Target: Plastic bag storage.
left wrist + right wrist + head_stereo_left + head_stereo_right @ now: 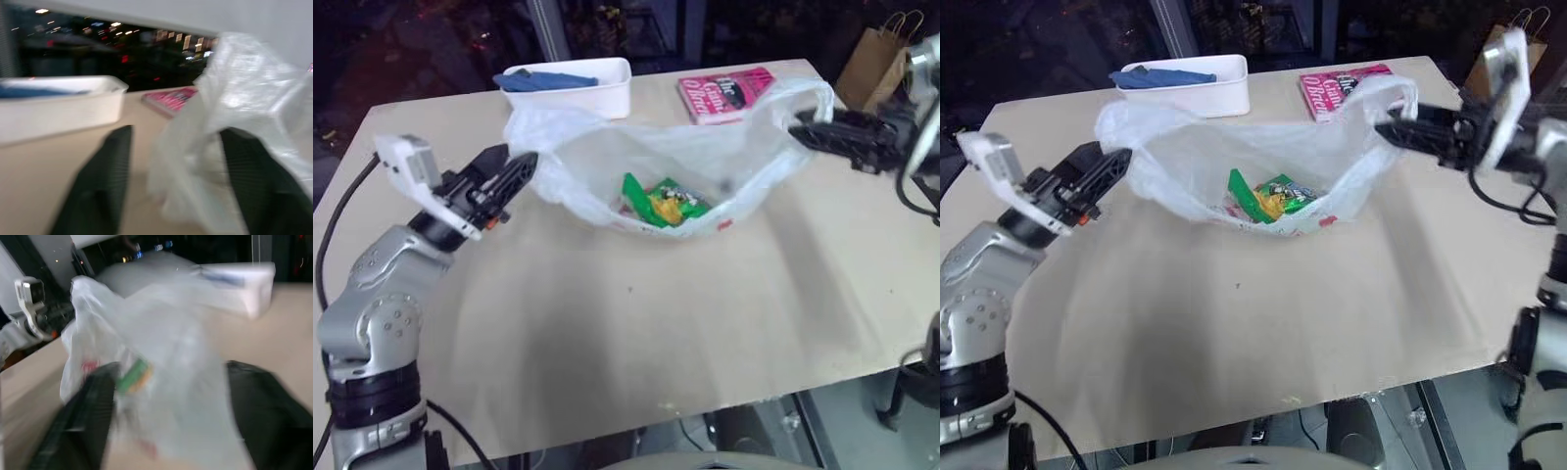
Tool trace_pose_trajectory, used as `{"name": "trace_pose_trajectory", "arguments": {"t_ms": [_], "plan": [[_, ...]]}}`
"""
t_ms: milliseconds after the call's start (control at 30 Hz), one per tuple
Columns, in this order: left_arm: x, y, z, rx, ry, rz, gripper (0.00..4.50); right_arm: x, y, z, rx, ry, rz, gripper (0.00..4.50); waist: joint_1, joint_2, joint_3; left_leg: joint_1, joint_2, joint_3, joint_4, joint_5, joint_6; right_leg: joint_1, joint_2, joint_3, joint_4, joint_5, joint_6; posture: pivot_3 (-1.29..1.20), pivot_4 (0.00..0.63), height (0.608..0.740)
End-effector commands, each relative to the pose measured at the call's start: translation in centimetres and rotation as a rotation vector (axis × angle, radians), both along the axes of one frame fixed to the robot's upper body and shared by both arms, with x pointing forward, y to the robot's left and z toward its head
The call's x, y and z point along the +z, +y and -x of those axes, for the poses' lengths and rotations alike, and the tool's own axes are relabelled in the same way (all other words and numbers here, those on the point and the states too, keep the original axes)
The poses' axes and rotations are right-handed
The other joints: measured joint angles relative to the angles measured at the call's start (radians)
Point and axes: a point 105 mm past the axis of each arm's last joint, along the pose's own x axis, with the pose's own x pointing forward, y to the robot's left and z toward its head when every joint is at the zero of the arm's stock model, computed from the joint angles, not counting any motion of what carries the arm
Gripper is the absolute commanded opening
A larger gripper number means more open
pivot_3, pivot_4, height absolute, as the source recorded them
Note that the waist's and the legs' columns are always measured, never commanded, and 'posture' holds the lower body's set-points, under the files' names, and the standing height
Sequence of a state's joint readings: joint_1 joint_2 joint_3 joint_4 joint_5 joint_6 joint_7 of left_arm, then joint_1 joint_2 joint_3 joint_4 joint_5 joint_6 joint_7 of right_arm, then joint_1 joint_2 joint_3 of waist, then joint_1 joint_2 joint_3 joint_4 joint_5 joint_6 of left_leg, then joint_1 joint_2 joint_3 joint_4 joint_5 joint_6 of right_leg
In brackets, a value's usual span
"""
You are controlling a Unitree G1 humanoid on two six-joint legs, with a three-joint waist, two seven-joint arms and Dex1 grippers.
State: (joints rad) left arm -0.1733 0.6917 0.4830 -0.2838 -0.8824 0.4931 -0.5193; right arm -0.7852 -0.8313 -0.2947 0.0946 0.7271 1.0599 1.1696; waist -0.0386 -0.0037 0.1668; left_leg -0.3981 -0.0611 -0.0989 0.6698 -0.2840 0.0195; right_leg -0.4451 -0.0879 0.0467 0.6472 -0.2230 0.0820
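The plastic bag [636,157] is translucent white and lies spread open in the middle of the table, with a green snack packet [666,203] inside it. My left gripper [524,166] is at the bag's left rim, and in the left wrist view its fingers [105,176] stand wide apart with bag film [234,98] between them. My right gripper [798,132] is at the bag's right handle loop. The right wrist view shows its fingers [93,406] apart too, with the bag [161,347] bunched between them. Both sides of the bag are raised off the table.
A white tray [578,88] holding something blue stands at the back of the table [636,333]. A pink book [724,93] lies to the tray's right. A brown paper bag [876,64] stands beyond the far right corner.
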Motion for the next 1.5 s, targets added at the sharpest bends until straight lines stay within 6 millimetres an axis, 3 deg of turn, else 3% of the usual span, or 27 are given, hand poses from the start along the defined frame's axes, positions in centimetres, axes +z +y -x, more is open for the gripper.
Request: {"name": "trace_pose_trajectory", "arguments": {"t_ms": [33,200,300,433,500,567,667,767,867,933,1000,1100,1200,1300,1500], "plan": [[0.3,1.4,0.7,0.050,-0.026,-0.018,4.44,2.5,0.2,3.1,0.152,-0.038,-0.057,4.50,0.000,0.000,0.000,0.001,0.000,0.001,0.000,0.000,0.000,0.000,0.000,0.001,0.002,0.000,0.000,0.00,0.150,0.740],[0.8,1.3,0.9,0.044,-0.039,0.015,4.44,4.3,-0.2,4.4,0.185,-0.063,-0.060,4.50,0.009,0.000,0.000,0.001,0.000,0.001,0.004,0.000,0.000,0.000,0.000,0.000,0.008,0.000,0.000,0.00,0.150,0.740],[0.9,1.6,0.8,0.055,-0.038,0.028,4.44,6.6,-1.1,4.7,0.181,-0.104,-0.170,4.50,0.010,-0.001,0.000,0.001,0.000,0.001,0.005,0.000,0.000,0.000,0.000,0.000,0.009,0.000,0.000,0.00,0.150,0.740],[0.7,3.0,0.9,0.094,-0.014,0.081,4.44,7.5,-4.1,2.8,0.016,-0.127,-0.327,4.50,0.013,-0.002,0.000,0.001,0.000,0.001,0.005,0.000,0.000,0.000,0.000,0.000,0.009,0.000,0.000,0.00,0.150,0.740],[0.6,4.7,1.4,0.141,-0.004,0.175,4.44,3.8,-6.7,-0.4,-0.237,-0.087,-0.292,4.50,0.013,-0.006,-0.003,0.001,0.000,0.001,0.005,0.000,0.000,0.000,0.000,0.001,0.009,0.000,0.000,0.00,0.150,0.740],[-0.4,5.4,2.4,0.143,0.028,0.234,4.44,-0.1,-7.9,-1.8,-0.378,-0.069,-0.177,4.50,0.014,-0.008,-0.003,0.001,0.001,0.001,0.006,0.000,0.000,0.000,0.000,0.000,0.009,0.000,0.000,0.00,0.150,0.740],[-3.8,5.6,4.6,0.139,0.137,0.190,4.44,-5.1,-8.4,-2.3,-0.465,-0.061,-0.021,4.50,0.005,-0.007,-0.003,0.002,0.001,0.004,0.005,0.000,0.000,-0.001,0.000,0.004,0.008,0.000,0.000,0.00,0.150,0.740],[-6.0,5.1,6.6,0.106,0.219,0.178,4.44,-7.5,-8.3,-1.9,-0.494,-0.071,0.045,4.50,0.003,-0.004,-0.002,0.002,0.001,0.009,0.004,0.000,0.001,-0.004,0.000,0.008,0.009,0.000,0.000,0.00,0.150,0.740],[-11.7,3.4,10.7,0.042,0.454,0.022,4.44,-11.1,-7.1,-0.3,-0.480,-0.052,0.136,4.50,0.001,-0.005,-0.003,0.005,0.002,0.009,0.004,-0.001,0.001,-0.002,0.001,0.008,0.010,0.000,0.000,0.00,0.150,0.740],[-13.7,3.7,12.2,0.073,0.516,-0.089,4.44,-12.2,-6.4,1.0,-0.453,-0.039,0.131,4.50,0.003,-0.005,-0.003,0.012,0.002,0.010,0.001,-0.003,0.004,0.006,0.001,0.009,0.008,0.000,0.000,0.00,0.150,0.740],[-14.9,5.5,12.3,0.210,0.536,-0.219,4.44,-13.1,-6.3,2.0,-0.438,-0.044,0.152,4.50,0.010,-0.004,-0.002,0.020,0.005,0.009,-0.001,-0.004,0.006,0.017,0.003,0.006,0.001,0.000,0.000,0.00,0.150,0.740],[-14.6,5.3,12.4,0.190,0.463,-0.256,4.44,-14.6,-6.3,3.3,-0.404,-0.077,0.263,4.50,0.028,-0.002,-0.002,0.022,0.005,0.008,0.002,-0.004,0.007,0.023,0.004,0.002,-0.004,0.001,-0.003,0.00,0.150,0.740],[-14.8,4.0,12.6,0.125,0.436,-0.294,4.44,-15.6,-6.1,4.4,-0.330,-0.107,0.347,4.50,0.027,-0.005,-0.002,0.035,0.006,0.008,0.002,-0.005,0.008,0.039,0.003,0.001,-0.008,0.000,-0.003,0.00,0.150,0.740],[-14.9,2.5,12.6,0.067,0.391,-0.347,4.44,-15.8,-6.3,5.0,-0.314,-0.122,0.328,4.50,0.023,-0.005,-0.002,0.037,0.007,0.008,0.002,-0.005,0.008,0.039,0.004,0.002,-0.008,-0.002,-0.001,0.00,0.150,0.740],[-14.2,1.8,11.8,0.039,0.348,-0.364,4.44,-16.6,-6.5,5.0,-0.312,-0.117,0.355,4.50,0.025,-0.006,-0.001,0.037,0.010,0.008,0.001,-0.005,0.008,0.038,0.007,0.002,-0.008,0.001,-0.002,0.00,0.150,0.740]]}}
